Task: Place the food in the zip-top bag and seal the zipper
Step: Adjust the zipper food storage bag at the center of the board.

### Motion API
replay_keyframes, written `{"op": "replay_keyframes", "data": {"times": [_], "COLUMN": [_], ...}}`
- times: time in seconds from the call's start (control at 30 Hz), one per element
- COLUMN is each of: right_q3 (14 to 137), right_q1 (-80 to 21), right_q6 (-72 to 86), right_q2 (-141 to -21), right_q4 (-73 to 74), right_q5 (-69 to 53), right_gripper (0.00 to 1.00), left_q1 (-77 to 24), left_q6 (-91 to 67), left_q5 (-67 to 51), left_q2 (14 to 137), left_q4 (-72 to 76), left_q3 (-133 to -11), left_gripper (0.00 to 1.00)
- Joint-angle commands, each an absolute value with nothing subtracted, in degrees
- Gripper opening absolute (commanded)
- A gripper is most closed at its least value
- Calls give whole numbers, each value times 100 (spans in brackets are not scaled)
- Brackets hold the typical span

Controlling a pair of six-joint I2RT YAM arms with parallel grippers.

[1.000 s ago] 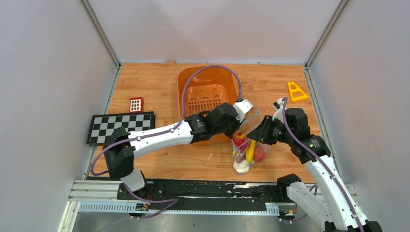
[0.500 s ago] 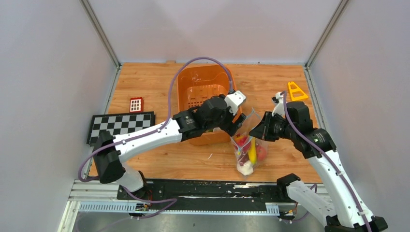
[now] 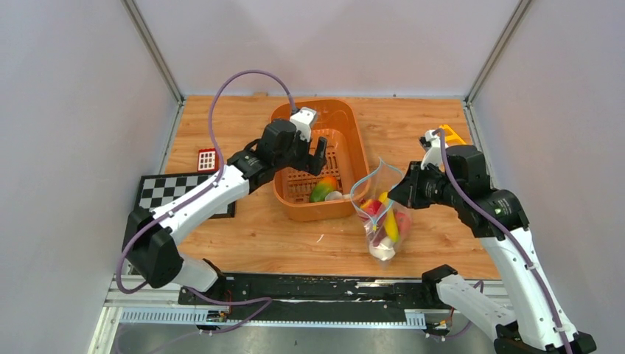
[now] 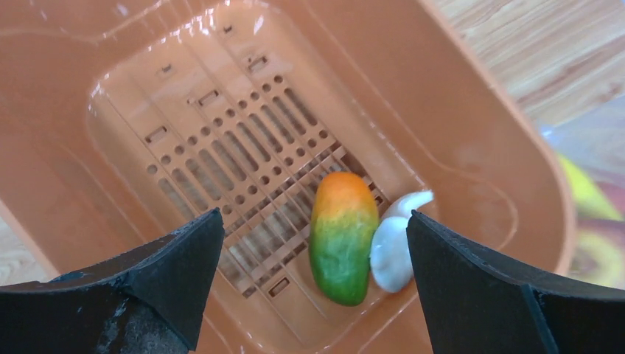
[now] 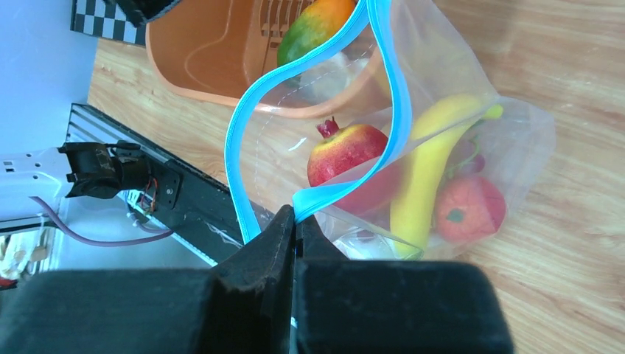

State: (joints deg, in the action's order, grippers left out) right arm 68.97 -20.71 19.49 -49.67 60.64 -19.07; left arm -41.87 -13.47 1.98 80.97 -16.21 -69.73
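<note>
Grip on the zip-top bag (image 3: 383,217) came only from your right gripper (image 5: 294,218). Its jaws were pressed flat together on the zipper (image 5: 239,147), pinching the teal strip at one end of the mouth. The rest of the mouth gaped in a wide loop, tilted toward the orange basket (image 3: 309,210). The bag sat just to the right of that basket, above the table (image 3: 295,236). From overhead it could not be told whether its lower end rested on the wood or hung clear.

Inside the bag you had a yellow banana (image 5: 424,173), a red pomegranate-like fruit (image 5: 345,155) and a red tomato-like fruit (image 5: 469,210). A white garlic-like piece (image 3: 383,249) sat at the bottom end.

Your left gripper (image 4: 313,221) was released, jaws spread wide with nothing between them, and it hovered over the inside of the basket. Below it, on the slotted floor, lay a green and orange piece (image 4: 340,236). A second white piece (image 4: 392,247) touched its right side, and both lay close to the basket corner nearest the bag.

Well apart on your left, the small red grid block (image 3: 207,159) lay just beyond the checkerboard (image 3: 158,193). A yellow triangle (image 3: 451,137) showed partly behind your right arm.
</note>
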Motion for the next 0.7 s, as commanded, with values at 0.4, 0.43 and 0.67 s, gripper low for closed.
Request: {"op": "replay_keyframes", "data": {"times": [0.4,0.43,0.67], "right_q3": [6100,6088,5880], "right_q1": [-2093,-2100,-2101], "right_q6": [1896,1890,1989], "right_q2": [-4765,-4778,-4860], "right_q4": [5726,5710,5396], "right_q5": [-1656,-1651,-1913], "right_gripper": [0,0,0], "left_q1": [-4035,-4042,-4098], "left_q6": [-1214,-1199,-793], "left_q5": [-1212,-1237,-967], "left_q2": [10029,10060,10552], "left_q4": [-2105,-2120,-2648], "left_q3": [-7461,-7409,-7414], "left_gripper": [100,100,100]}}
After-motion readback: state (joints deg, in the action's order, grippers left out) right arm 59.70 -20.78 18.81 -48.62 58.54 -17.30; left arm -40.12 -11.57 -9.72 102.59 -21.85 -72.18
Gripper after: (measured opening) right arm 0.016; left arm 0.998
